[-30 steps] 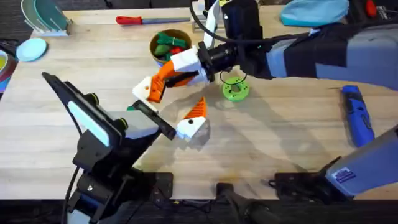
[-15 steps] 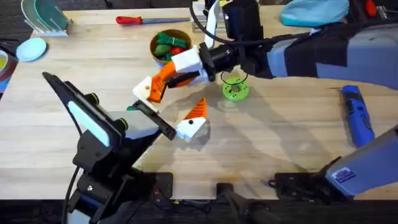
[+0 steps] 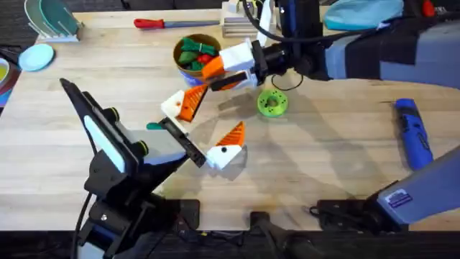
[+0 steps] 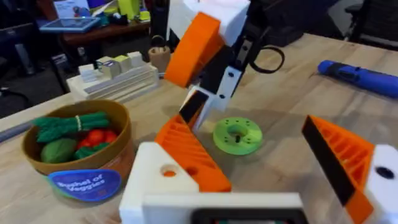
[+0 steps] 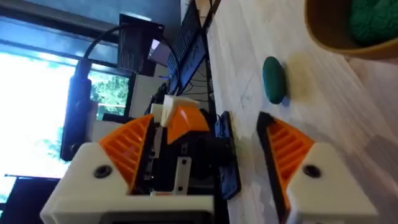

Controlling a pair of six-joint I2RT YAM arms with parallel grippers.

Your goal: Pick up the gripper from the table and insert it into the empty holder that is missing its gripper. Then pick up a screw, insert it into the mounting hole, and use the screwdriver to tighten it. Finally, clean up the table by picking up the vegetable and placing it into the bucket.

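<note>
1. Near the table's middle, reaching in from the lower left: left gripper [image 3: 205, 127], white finger bases and orange ribbed pads spread wide apart, clamped on nothing.
2. Across from the right, above it in the overhead view: right gripper [image 5: 205, 134], likewise parted, with nothing gripped between the orange pads.
3. Just ahead of the right gripper's tips: the left gripper's far finger [image 3: 180, 106], very close; cannot tell whether touching.
4. Just beside the right gripper, toward the far edge: the bucket [image 3: 195, 54], tan-orange and upright, with a blue label low on its side and green and red toy vegetables inside.
5. On the bare wood by the left arm's wrist, apart from the bucket: one dark green vegetable [image 3: 154, 126], lying flat.
6. Right of the grippers, under the right arm: round green disc [image 3: 272, 103] with a centre hole, flat on the table.
7. Well off at the table's right side: the screwdriver [image 3: 413, 133], blue, lying flat, touched by neither gripper.
8. Along the far edge, left of the bucket: red-handled driver [image 3: 165, 23] with a steel shaft, lying flat.
</note>
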